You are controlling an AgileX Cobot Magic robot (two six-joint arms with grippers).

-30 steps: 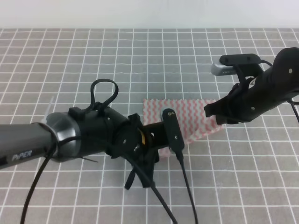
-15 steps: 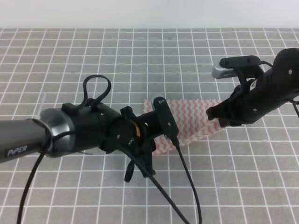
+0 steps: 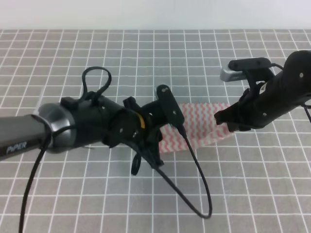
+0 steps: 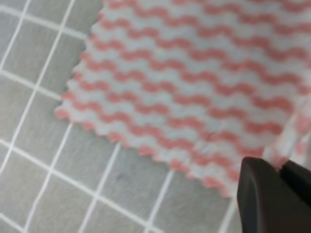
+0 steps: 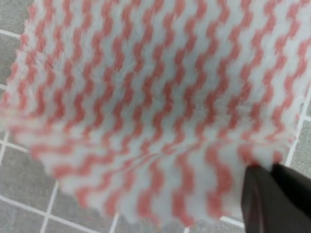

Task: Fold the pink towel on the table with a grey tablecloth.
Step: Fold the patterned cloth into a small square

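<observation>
While both arms bend low over the cloth, each one has a bit of it pinched tight. The left end effector (image 4: 284,167) has its two dark tips squeezed together on a near corner of the pink towel (image 3: 201,124), and the cloth lifts a little right there. The right end effector (image 5: 272,170) is squeezed shut on the other near corner, and the cloth bulges up like a small tent in the right wrist view.

From above, the towel lies in the middle of the desk (image 3: 146,53), between the two arms. Most of it is flat on the grey cloth with white lines. The big left arm hides its left side.

What could go wrong? I think the fold has just begun. If one arm goes faster or higher than the other, the towel may twist and fold crooked. The tips hold only a thin edge, so a hard tug may pull a corner free. The desk cover is cloth too, so a low pinch may grab it as well; I cannot tell if that has happened. A black cable (image 3: 197,165) hangs from the left arm and loops down on the desk near the towel. It may drag or snag.

The zigzag edge shows clearly in the left wrist view. Beyond the towel, toward the back, I see lots of open grey squares to move over
</observation>
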